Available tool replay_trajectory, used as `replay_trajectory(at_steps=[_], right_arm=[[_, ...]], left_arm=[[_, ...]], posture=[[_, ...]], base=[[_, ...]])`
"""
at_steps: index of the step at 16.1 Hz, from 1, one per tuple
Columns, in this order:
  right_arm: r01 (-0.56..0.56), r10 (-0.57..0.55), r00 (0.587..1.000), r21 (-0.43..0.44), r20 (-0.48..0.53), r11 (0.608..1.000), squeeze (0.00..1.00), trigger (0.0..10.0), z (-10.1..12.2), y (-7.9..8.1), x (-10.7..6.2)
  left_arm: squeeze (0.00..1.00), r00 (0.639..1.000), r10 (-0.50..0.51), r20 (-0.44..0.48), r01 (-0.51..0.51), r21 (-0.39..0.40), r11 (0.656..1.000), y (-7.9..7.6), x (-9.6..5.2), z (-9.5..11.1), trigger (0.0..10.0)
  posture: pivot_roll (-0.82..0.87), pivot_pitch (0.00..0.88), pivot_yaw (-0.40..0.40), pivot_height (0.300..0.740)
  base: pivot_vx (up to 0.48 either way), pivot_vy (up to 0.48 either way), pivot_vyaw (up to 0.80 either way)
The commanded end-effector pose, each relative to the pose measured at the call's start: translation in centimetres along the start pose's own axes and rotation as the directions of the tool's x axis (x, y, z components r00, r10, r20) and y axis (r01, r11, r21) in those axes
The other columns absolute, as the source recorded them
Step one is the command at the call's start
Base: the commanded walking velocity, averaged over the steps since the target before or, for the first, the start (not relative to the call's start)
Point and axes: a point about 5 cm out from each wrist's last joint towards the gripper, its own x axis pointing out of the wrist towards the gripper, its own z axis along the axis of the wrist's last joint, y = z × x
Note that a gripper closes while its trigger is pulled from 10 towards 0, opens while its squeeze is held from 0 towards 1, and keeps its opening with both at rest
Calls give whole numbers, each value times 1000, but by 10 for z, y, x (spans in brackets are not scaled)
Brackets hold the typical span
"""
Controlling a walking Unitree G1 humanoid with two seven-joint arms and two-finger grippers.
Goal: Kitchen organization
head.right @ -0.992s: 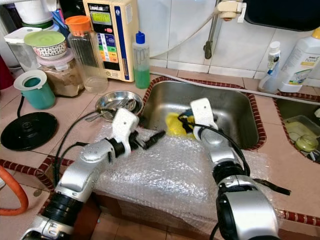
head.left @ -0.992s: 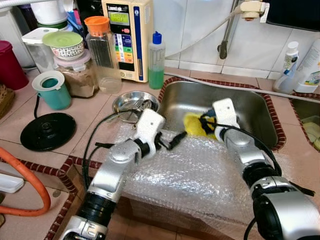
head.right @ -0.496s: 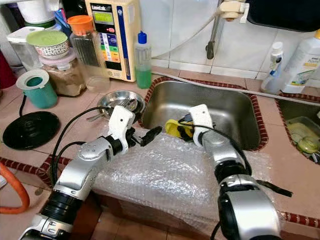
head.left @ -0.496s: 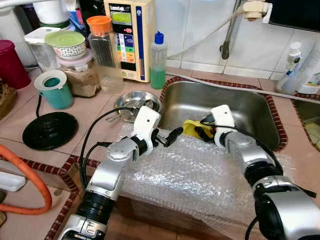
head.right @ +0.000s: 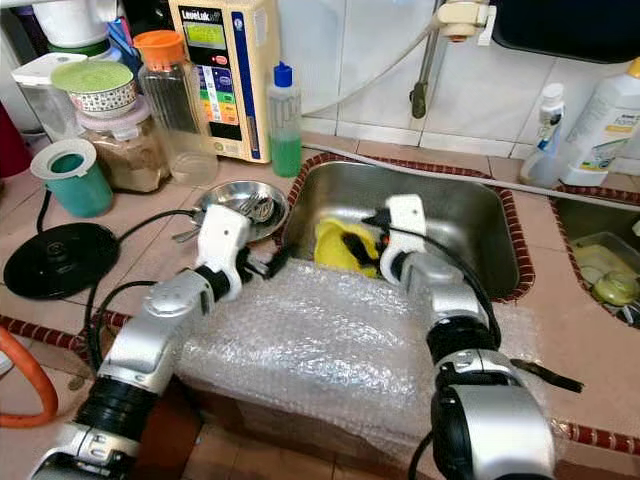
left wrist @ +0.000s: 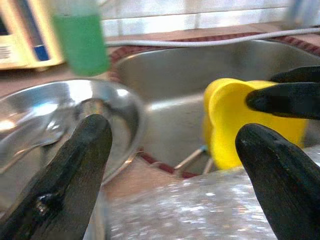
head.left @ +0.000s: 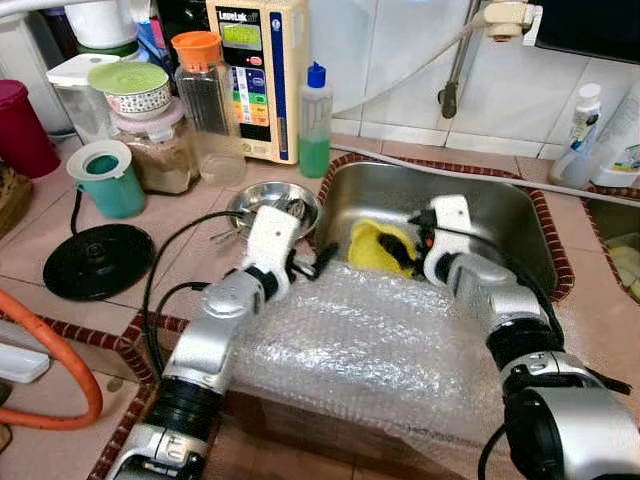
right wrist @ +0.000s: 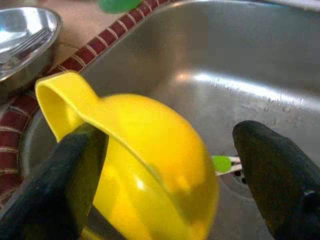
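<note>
Left eye view: the right gripper (head.left: 400, 250) is at a yellow cup (head.left: 372, 247) over the near left corner of the sink (head.left: 500, 215); black fingers cross the cup, contact partly hidden. The left gripper (head.left: 318, 262) hovers just beside the sink's left rim, over bubble wrap (head.left: 370, 345), near a steel bowl (head.left: 262, 203).

Right eye view: same layout. Green bottle (head.right: 285, 125) stands behind the bowl. Bowl contents hard to make out.

Left wrist view: the left gripper's fingers (left wrist: 75, 175) stand wide apart, nothing between them. Cup is beyond, its lower edge hidden by bubble wrap. Bottle blurred, cut off at top.

Right wrist view: one finger (right wrist: 70, 185) presses against the cup below its rim; the other stands clear of it. Grip not confirmed: clamped or not, cannot tell. A green-tipped item (right wrist: 223, 163) lies on the sink floor, mostly hidden behind the cup.
</note>
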Motion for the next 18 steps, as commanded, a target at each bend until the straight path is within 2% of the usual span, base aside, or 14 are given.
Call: replay_trajectory(at_steps=[1,2,5,6,7,8,10,11,12,13,15,16,17,18], right_arm=[[17,-19,999,-46,-36,999,1000,10000,-2,-5,-2],[99,-98,994,14,-51,995,1000,10000,-3,-17,-5],[131,-134,991,-111,-19,985,1000,10000,4,-21,-7],[191,-189,981,-57,33,980,1000,10000,13,-28,-9],[173,-173,985,0,-24,985,1000,10000,7,-26,-8],[65,-64,997,17,-35,998,1000,10000,4,-15,-5],[8,-9,1000,248,1,969,1000,10000,11,-11,-5],[144,-142,990,125,-23,982,1000,10000,10,-20,-6],[197,-200,980,114,18,974,1000,10000,16,-25,-7],[358,-343,930,-117,128,926,1000,10000,29,-40,-14],[245,-243,950,13,195,970,1000,10000,41,-34,-15],[244,-246,962,32,122,969,1000,10000,34,-33,-13],[211,-218,975,130,39,969,1000,10000,23,-31,-11],[313,-315,949,45,24,949,1000,10000,18,-40,-14]], left_arm=[[1000,999,31,-10,-31,2,1000,7,1,2,10000],[1000,1000,30,-9,-30,8,1000,7,2,2,10000],[1000,1000,29,-6,-29,13,999,6,4,3,10000],[1000,1000,30,-7,-30,14,999,5,4,3,10000],[1000,1000,30,-9,-30,14,999,4,4,2,10000],[1000,1000,29,-11,-29,15,999,3,4,1,10000],[1000,999,32,-15,-32,16,999,2,5,0,10000],[1000,999,40,-18,-40,16,999,4,4,-1,10000],[1000,999,45,-19,-44,16,999,4,4,-1,10000],[1000,999,45,-21,-44,18,999,4,4,-1,10000],[1000,999,45,-22,-45,21,999,4,4,-1,10000],[729,999,43,-25,-42,18,999,3,4,-2,10000],[322,999,41,-26,-41,17,999,3,4,-2,10000],[0,999,37,-30,-36,21,999,2,5,-3,10000]], posture=[[65,0,10,740],[56,0,14,740],[51,0,16,740],[50,0,16,740],[49,0,16,740],[50,0,15,740],[52,0,13,740],[52,0,13,740],[51,0,12,740],[53,0,11,740],[55,0,11,740],[55,0,11,740],[52,0,12,740],[54,0,12,740]], base=[[0,0,0],[0,0,0],[0,0,0],[0,0,0],[0,0,0],[0,0,0],[0,0,0],[0,0,0],[0,0,0],[0,0,0],[0,0,0],[0,0,0],[0,0,0],[0,0,0]])
